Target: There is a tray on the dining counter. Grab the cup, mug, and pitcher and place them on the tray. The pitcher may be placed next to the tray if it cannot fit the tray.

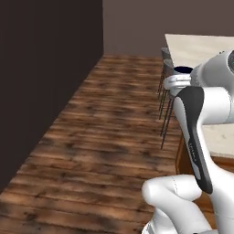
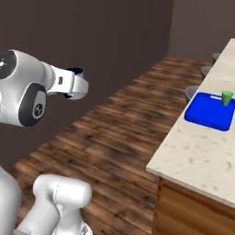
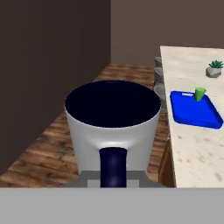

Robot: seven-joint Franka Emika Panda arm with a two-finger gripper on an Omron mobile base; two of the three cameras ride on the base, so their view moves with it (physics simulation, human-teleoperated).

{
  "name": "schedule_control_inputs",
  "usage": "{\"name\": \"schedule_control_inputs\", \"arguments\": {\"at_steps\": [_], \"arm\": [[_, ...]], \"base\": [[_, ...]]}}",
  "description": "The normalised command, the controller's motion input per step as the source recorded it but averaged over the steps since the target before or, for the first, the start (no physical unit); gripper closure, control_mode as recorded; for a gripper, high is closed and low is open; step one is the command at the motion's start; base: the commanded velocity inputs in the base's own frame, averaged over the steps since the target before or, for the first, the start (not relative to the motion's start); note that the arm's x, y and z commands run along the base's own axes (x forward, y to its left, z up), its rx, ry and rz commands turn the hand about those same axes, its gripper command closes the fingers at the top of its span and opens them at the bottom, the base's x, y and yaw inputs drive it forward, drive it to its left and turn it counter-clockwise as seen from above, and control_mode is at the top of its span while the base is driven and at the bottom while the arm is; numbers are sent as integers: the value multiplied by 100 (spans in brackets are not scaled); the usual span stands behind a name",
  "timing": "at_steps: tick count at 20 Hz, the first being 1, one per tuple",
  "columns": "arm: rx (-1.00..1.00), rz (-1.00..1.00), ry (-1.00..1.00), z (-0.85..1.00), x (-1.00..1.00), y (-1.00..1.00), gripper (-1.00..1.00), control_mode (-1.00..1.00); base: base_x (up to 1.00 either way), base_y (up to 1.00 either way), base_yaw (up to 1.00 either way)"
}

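Mug (image 3: 113,129), dark inside, pale-looking outside, handle toward camera: held in gripper (image 3: 113,177), jaws apparently shut on the handle, though fingertips are hidden. Tray (image 3: 192,114), blue, on dining counter (image 3: 197,153), lies right of centre in hand view, beyond the mug. Cup (image 3: 200,93), 1 item, already stands at tray's far edge.

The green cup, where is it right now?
The green cup stands on the blue tray, at its far edge, on the dining counter to the robot's right.
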Motion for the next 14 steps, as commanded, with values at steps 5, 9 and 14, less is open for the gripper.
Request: {"name": "schedule_control_inputs", "arguments": {"at_steps": [5,9,14], "arm": [[0,0,0,0,0,0,100,100],[0,0,0,0,0,0,100,100],[0,0,0,0,0,0,100,100]], "base": [[98,99,-50],[91,75,-57],[74,64,-66]]}}
